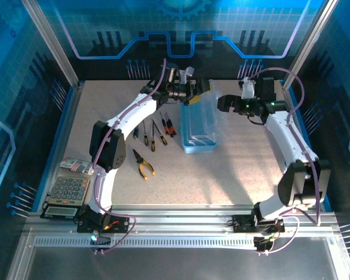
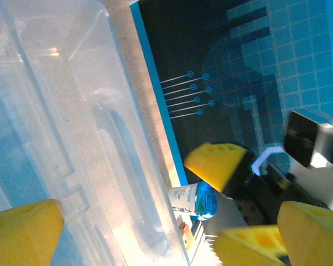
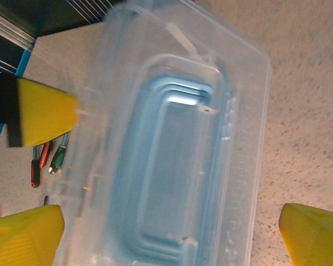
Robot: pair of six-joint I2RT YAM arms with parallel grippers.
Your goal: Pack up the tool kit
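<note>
- Pale-blue box (image 1: 198, 133) lies mid-table (image 1: 251, 175), long axis running near edge to far edge.
- Left gripper (image 1: 185, 93) and right gripper (image 1: 223, 104), both spread open, flank its far end.
- Screwdrivers (image 1: 158, 129) and pliers (image 1: 143, 164) lie left of the box, nearer the left gripper.

Screwdrivers (image 1: 156, 133), pliers (image 1: 143, 164) left of box (image 1: 198, 131)

Glossy translucent plastic box (image 1: 198, 125); matt speckled table (image 1: 233, 169).
</note>
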